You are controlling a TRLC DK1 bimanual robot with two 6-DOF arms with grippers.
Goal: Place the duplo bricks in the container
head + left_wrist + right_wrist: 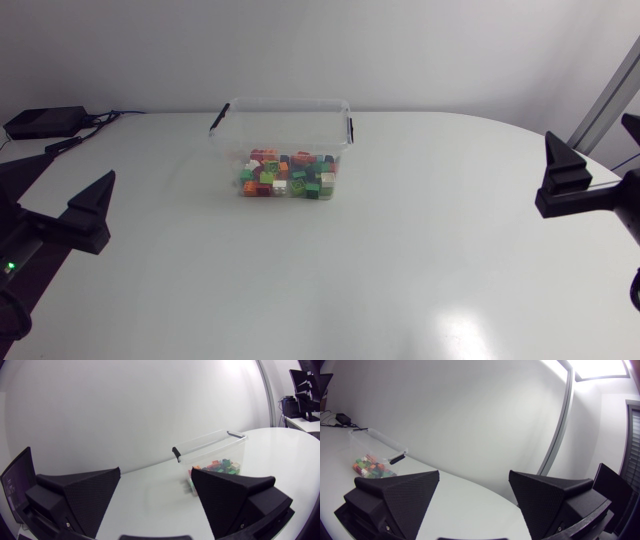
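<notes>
Many duplo bricks (pixel 287 175), mixed colours, heaped inside clear container (pixel 287 102), upper centre of frame, on white table (pixel 420 260). Also left gripper (pixel 156 470), right gripper (pixel 474 473): both spread apart, empty, at side edges.

I am working in what is looking like a robotics lab or a test room in an office. I am facing a broad white tabletop (pixel 420 260) with a rounded edge, its glossy surface catching a bright reflection. My left arm (pixel 25 235) is standing at nine o'clock, showing a small green light (pixel 10 266), and my right arm (pixel 620 205) at three o'clock. A black power box (pixel 42 121) with black cables (pixel 100 118) is lying at ten o'clock. A clear container (pixel 290 125) of coloured duplo bricks (pixel 285 175) is sitting at twelve o'clock, like a trial setup.
</notes>
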